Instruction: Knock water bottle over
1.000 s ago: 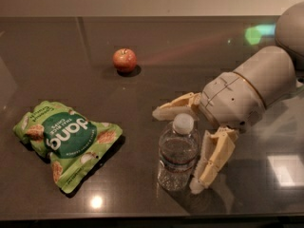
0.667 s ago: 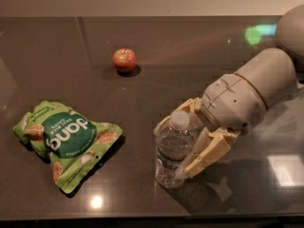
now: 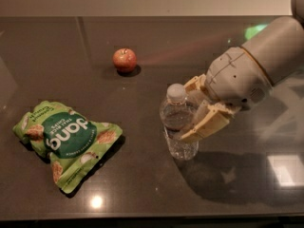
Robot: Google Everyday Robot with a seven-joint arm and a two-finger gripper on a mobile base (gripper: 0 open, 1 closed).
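Both the end effector (image 3: 186, 112) and the water bottle (image 3: 175, 120) have shifted together toward the apple (image 3: 124, 60) since the earlier frame. They now sit farther back on the counter (image 3: 57, 46), closer to the apple's row than before. The cream fingers (image 3: 209, 122) have also drawn nearer to each other. One now sits behind the water bottle just under its white cap (image 3: 176, 92), and the other lies slanted across its front, so the end effector is closed around the water bottle.

The water bottle stands close to upright, not yet knocked over. It is nearer the camera than the apple and off to the apple's right in the view, well apart from it. The grey arm (image 3: 275, 51) reaches in from farther right of the apple, and its shadow falls on the counter on the near side.

The apple has not moved. The green snack bag (image 3: 66, 141) also lies where it was, flat on the counter, nearer the camera than the apple and to its left in the view.
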